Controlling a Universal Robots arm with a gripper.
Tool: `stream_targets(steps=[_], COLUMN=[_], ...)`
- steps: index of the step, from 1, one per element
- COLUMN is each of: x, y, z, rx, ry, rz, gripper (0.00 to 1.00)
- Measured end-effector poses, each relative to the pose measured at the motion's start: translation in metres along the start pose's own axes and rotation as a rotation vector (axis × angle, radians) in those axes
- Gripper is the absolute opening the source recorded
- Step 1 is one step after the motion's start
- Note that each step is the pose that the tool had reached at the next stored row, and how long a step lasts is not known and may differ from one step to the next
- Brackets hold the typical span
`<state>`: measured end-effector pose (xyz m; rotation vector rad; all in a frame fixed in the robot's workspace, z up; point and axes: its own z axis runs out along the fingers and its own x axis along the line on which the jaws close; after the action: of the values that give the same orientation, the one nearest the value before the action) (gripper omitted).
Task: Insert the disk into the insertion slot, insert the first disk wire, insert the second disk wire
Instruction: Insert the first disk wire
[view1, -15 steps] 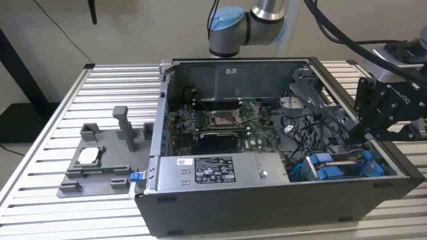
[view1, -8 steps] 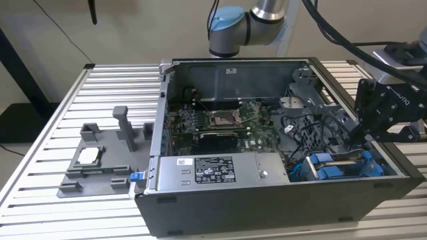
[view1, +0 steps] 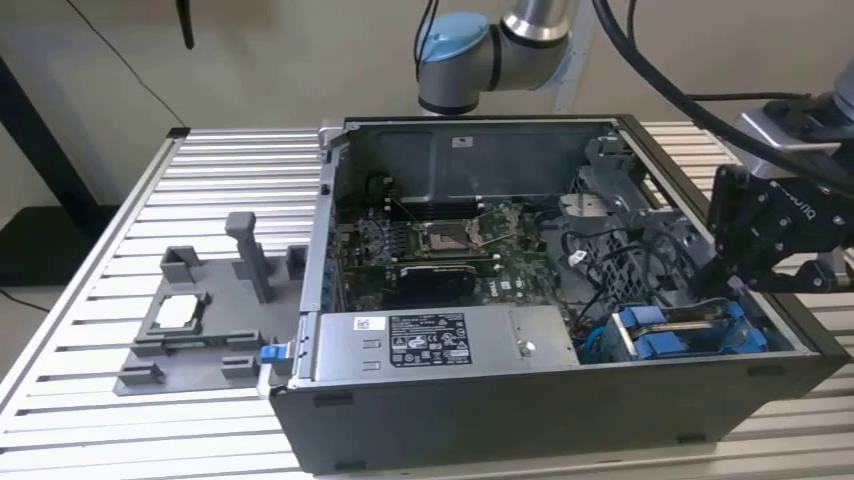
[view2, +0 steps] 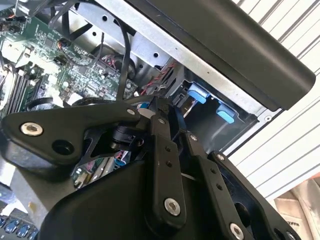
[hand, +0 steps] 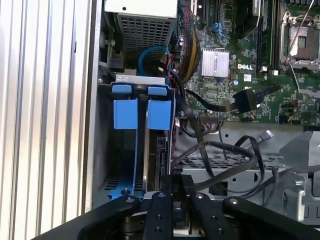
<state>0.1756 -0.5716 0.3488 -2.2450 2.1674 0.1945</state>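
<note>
The open desktop computer case, black sheet metal with a bare grey steel interior, lies on its side on a table of ribbed aluminium slats. The disk sits in the drive bay at the case's near corner, on the exterior view's right. Its bright blue plastic carrier stands on edge between the steel bay walls. In the first wrist view the disk shows two squarish blue grip tabs side by side, with a thin blue rail running down from them. In the second wrist view the blue tabs at the carrier's other end poke out beside the case's black rim.

The end effector, matt black with bolted link plates, reaches down into the case just above the far side of the bay. In both wrist views its tip hangs close to the disk's rear edge, among the cables. It is clenched and most likely gripping something.

Thin black wires loop loosely over the perforated steel beside the bay, and one flat black connector lies free over the green motherboard. A finned silver heat sink stands on the board nearby. The grey labelled power-supply box fills the case's near side. On the exterior view's left, a grey moulded plastic fixture with upright posts rests on the table.
</note>
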Motion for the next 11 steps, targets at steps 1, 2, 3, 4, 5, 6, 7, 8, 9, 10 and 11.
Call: stream_targets(steps=[1, 2, 3, 4, 5, 6, 7, 8, 9, 10, 11], x=[0.0008, 0.0015, 0.0020, 0.0026, 0.0031, 0.0035, 0.0039, 0.0043, 0.0046, 0.0047, 0.0049], y=[0.0000, 0.0000, -0.0001, -0.0001, -0.0001, -0.0002, -0.0002, -0.0002, -0.0002, -0.0003, -0.0003], z=[0.0005, 0.0012, 0.0021, 0.0027, 0.0033, 0.0039, 0.0043, 0.0047, 0.0051, 0.0054, 0.0056], rx=[0.0001, 0.0003, 0.0004, 0.0005, 0.0007, 0.0009, 0.0011, 0.0013, 0.0014, 0.0016, 0.0018], ry=[0.0003, 0.0007, 0.0010, 0.0017, 0.0021, 0.0028, 0.0038, 0.0046, 0.0056, 0.0068, 0.0074], rz=[0.002, 0.003, 0.005, 0.006, 0.008, 0.010, 0.013, 0.015, 0.017, 0.019, 0.021], gripper=[0.19, 0.19, 0.19, 0.19, 0.19, 0.19, 0.19, 0.19, 0.19, 0.19, 0.19])
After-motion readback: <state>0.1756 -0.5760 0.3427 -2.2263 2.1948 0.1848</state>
